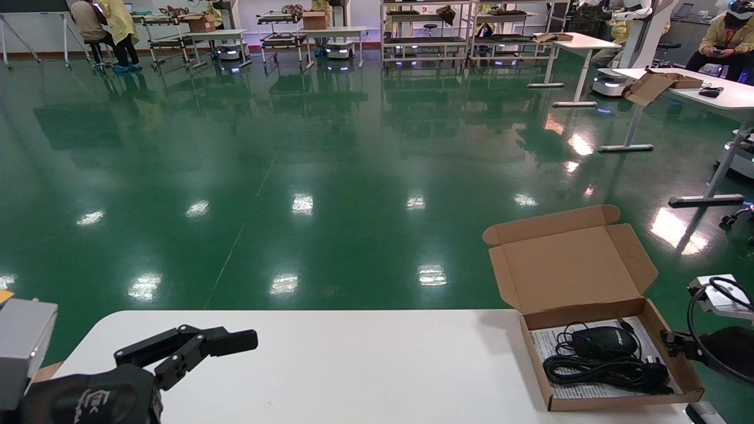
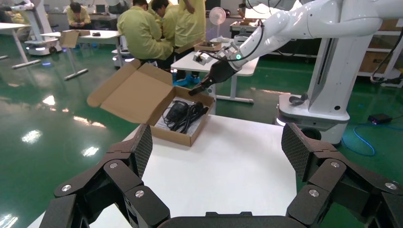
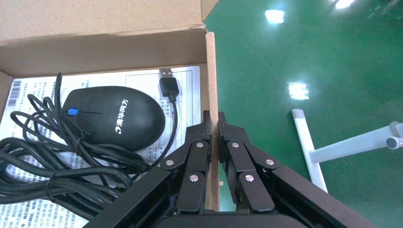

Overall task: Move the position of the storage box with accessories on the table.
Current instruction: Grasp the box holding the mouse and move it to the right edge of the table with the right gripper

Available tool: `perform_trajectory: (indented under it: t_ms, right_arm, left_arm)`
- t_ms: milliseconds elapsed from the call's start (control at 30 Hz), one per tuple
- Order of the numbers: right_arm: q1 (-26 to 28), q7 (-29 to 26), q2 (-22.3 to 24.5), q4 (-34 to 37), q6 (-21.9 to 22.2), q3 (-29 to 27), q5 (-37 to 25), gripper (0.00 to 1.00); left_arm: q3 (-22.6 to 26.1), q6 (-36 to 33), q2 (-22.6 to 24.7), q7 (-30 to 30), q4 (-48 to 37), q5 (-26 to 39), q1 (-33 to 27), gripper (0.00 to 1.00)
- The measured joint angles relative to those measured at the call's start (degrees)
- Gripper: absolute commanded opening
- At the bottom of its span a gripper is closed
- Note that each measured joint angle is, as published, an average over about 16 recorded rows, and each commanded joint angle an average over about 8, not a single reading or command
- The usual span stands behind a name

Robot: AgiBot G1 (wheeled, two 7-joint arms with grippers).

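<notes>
At lower right of the head view, the box (image 1: 609, 347) sits at the table (image 1: 353, 365) edge; the right gripper (image 3: 213, 124) pinches its right wall, while the left gripper (image 2: 216, 154) hangs open, well apart.

Bright, even overhead light fills the room. The glossy green floor (image 1: 330, 176) throws back rows of white glare patches, strongest toward the far right, with soft mirrored shapes of distant furniture. The white worktop (image 1: 353, 365) looks evenly lit, and the storage box (image 1: 595, 306) casts only a faint shadow toward the worktop's middle. Straight lines bow slightly near the head view's edges. In the left wrist view the near tool (image 2: 218, 156) seems a little soft, perhaps out of focus.
</notes>
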State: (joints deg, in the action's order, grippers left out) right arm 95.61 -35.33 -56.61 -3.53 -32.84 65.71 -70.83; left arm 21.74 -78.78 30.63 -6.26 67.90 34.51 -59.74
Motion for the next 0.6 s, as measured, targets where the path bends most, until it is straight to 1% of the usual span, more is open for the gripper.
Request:
perform_trajectory:
  t_ms: [600]
  right_arm:
    - [-4.68, 6.44, -1.09, 1.17, 2.49, -4.13, 5.85, 0.00]
  left_arm:
    - [0.00, 0.00, 0.00, 0.00, 0.00, 0.00, 0.00, 1.00]
